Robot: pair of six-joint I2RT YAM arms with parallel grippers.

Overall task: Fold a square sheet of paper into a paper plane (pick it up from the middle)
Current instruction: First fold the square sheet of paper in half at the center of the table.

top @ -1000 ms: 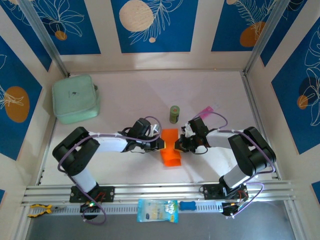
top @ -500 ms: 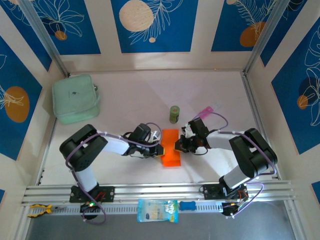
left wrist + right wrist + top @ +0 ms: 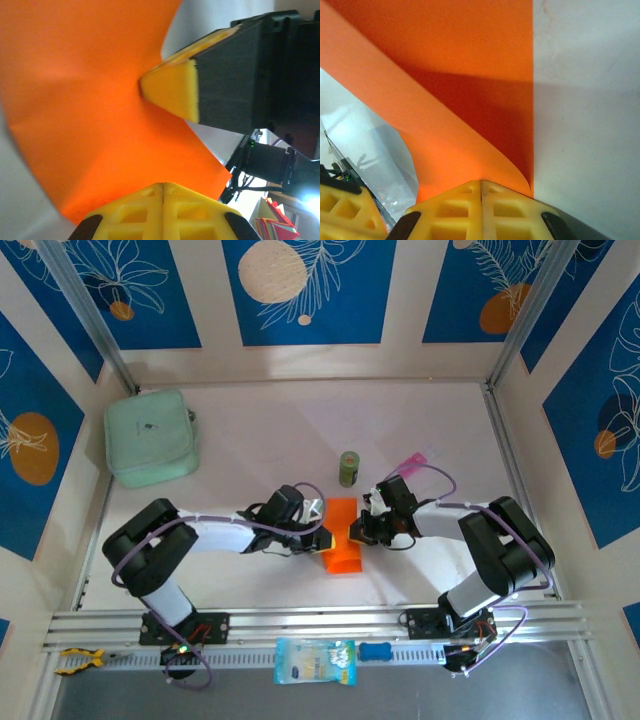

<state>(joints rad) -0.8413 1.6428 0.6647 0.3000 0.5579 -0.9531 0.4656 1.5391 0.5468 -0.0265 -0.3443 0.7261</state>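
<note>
The square sheet of paper (image 3: 342,540) is bright orange and lies bent over itself between the two grippers at the table's middle. My left gripper (image 3: 322,537) is shut on its left edge; in the left wrist view the yellow fingertips (image 3: 150,197) meet on the orange sheet (image 3: 85,100). My right gripper (image 3: 357,530) is shut on the right edge. Its yellow pad (image 3: 172,92) pinches the paper in the left wrist view. In the right wrist view the sheet (image 3: 445,75) curls up from the table into the closed right gripper (image 3: 481,184).
A small green can (image 3: 348,468) stands just behind the paper, and a pink packet (image 3: 412,460) lies behind the right gripper. A mint-green pouch (image 3: 150,437) sits at the back left. A blue-and-white packet (image 3: 315,660) lies on the front rail.
The left arm's elbow swung right, then back left and lower. The paper's near end went from a bulging loop to a flatter fold. Both grippers stayed shut on the sheet.
</note>
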